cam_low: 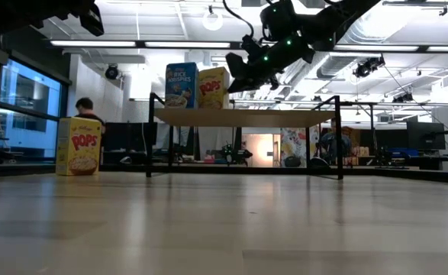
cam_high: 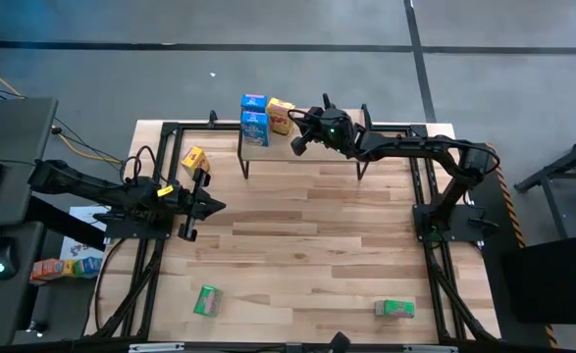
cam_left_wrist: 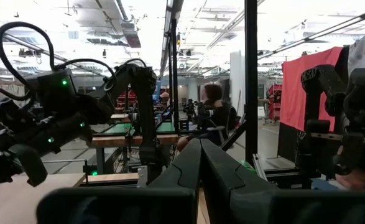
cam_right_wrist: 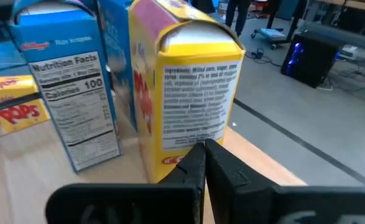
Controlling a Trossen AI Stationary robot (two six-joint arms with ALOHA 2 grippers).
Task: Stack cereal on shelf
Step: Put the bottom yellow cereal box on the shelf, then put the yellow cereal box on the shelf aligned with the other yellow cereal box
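My right gripper (cam_high: 298,143), fingers pressed together and empty, is hovering at three o'clock of the yellow Pops box (cam_high: 281,116) standing on the shelf (cam_high: 312,149); my left gripper (cam_high: 212,205), also clenched, is waiting.

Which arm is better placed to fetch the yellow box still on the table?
Left. Its pincer sits just in front of the yellow box standing on the tabletop, fingers shut, while the right pincer is over the shelf beside the boxes already placed.

Glossy printed cardboard cereal boxes (cam_right_wrist: 188,93), light wood shelf (cam_high: 312,144) top w/ black metal legs.
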